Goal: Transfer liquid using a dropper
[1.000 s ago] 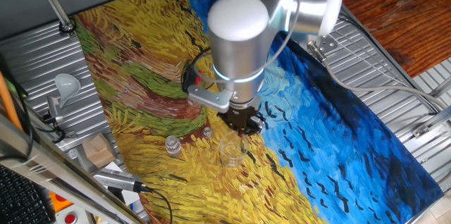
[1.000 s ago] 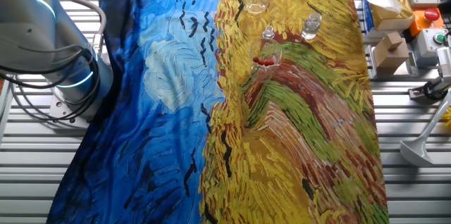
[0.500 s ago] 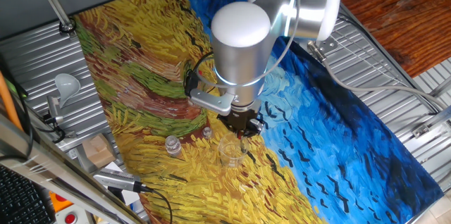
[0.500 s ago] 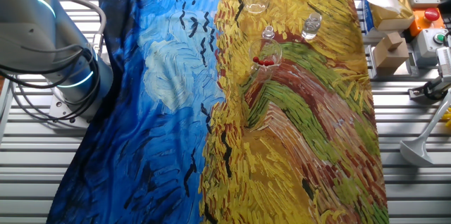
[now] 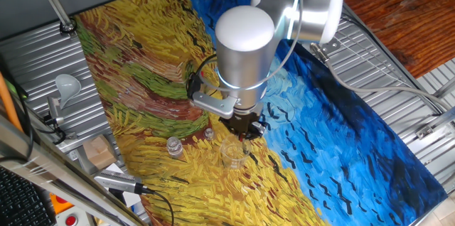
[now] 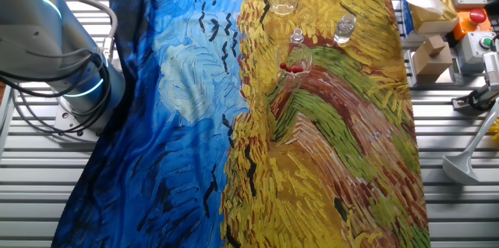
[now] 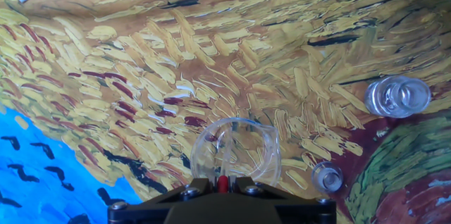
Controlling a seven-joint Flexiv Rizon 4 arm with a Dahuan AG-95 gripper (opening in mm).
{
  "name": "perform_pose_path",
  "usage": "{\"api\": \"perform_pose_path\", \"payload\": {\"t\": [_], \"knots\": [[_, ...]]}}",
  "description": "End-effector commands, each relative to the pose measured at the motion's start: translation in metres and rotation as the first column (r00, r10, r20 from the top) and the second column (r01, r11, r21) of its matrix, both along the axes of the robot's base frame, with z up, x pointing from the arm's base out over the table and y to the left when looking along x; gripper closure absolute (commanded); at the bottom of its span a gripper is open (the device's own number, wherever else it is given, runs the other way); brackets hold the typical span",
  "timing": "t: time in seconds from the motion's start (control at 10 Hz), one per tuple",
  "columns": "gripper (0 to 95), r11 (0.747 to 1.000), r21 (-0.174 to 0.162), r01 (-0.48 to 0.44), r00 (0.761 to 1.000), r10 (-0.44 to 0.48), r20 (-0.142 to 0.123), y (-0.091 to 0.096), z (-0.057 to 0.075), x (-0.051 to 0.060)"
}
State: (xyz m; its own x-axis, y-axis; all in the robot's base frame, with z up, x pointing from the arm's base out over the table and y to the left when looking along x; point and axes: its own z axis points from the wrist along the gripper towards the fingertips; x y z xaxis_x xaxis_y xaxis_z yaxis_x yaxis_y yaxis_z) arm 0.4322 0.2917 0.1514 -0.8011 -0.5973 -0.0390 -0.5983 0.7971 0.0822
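Gripper (image 5: 245, 130): black, 2 fingers, hanging just above a clear beaker (image 5: 233, 153) near the middle of the painted cloth (image 5: 142, 77). In the hand view the gripper (image 7: 222, 185) is closed on a dropper (image 7: 223, 182), of which only a sliver of red bulb shows between the jaws, with the clear stem running down into the beaker (image 7: 236, 150) below.

Beaker with droppers (image 6: 295, 64): a second clear glass on the cloth, red bulbs visible inside; its contents are too small to count.

Small vial (image 7: 328, 177): clear, round, just beside the beaker under the gripper.

Larger vial (image 7: 398, 96): clear, round, farther off on the yellow part of the cloth.

Arm (image 5: 245, 48): silver, lit blue ring at the joint, reaching over the cloth.
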Motion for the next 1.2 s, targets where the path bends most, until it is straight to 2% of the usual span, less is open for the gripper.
{"api": "perform_pose_path", "payload": {"t": [0.1,0.4,0.7,0.9,1.2], "knots": [[95.0,1.0,-0.022,-0.003,1.0,0.003,-0.001,0.001,0.0,0.001],[95.0,0.999,-0.048,-0.003,1.0,0.003,-0.005,0.001,0.0,0.001],[95.0,0.999,-0.052,-0.014,1.0,0.014,-0.001,0.001,0.0,0.001],[95.0,0.998,-0.055,-0.021,1.0,0.021,0.005,-0.001,-0.008,0.002],[95.0,0.999,-0.05,-0.018,1.0,0.019,0.01,-0.001,-0.013,0.003]]}}
